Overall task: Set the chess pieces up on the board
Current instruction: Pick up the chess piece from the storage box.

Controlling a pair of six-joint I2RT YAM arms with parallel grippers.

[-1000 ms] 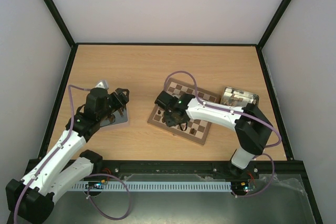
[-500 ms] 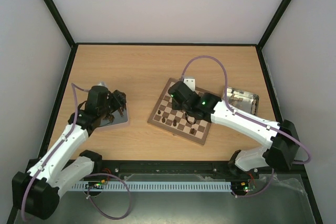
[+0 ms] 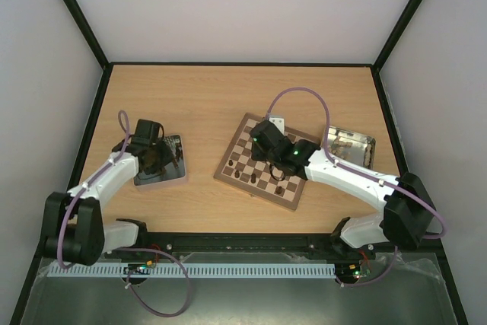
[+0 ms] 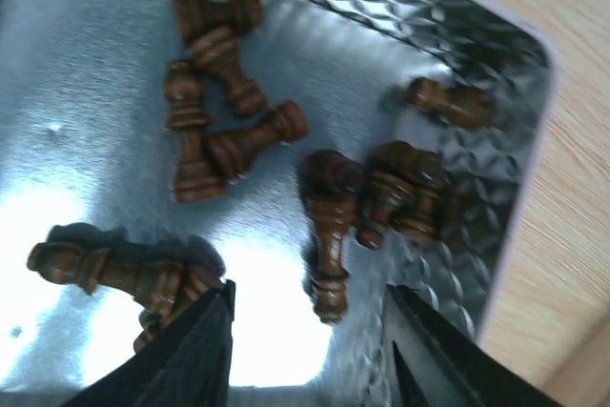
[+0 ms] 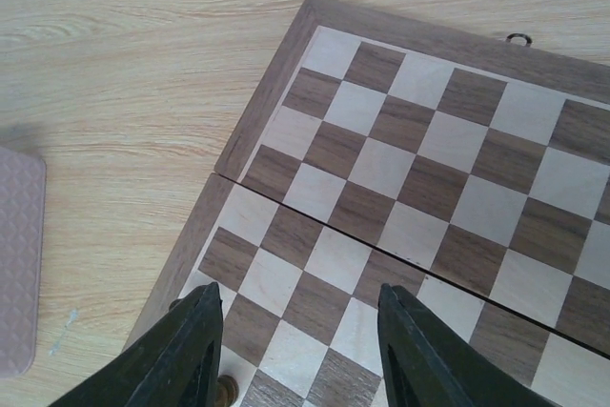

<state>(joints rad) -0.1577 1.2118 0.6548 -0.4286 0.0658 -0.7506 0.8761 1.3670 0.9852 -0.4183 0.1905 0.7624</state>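
Observation:
The board (image 3: pixel 245 151) lies tilted at mid-table, with several dark chess pieces (image 3: pixel 253 178) along its near edge. My right gripper (image 3: pixel 266 142) hovers open and empty over the board's middle; its wrist view shows bare checks (image 5: pixel 381 169) and one piece top (image 5: pixel 226 390) by the left finger. My left gripper (image 3: pixel 156 159) is open low over the grey tray (image 3: pixel 176 175). Its wrist view shows several pieces lying on their sides on the tray (image 4: pixel 86 64). One lying piece (image 4: pixel 328 235) points into the gap between the open fingers (image 4: pixel 310 335), apart from both.
A second shiny tray (image 3: pixel 358 141) with more pieces stands right of the board. The grey tray lies left of the board. Black frame rails border the table.
My left gripper has swung down and left, lower over the grey tray. My right gripper lifted off the board's near-left squares and moved toward its middle.

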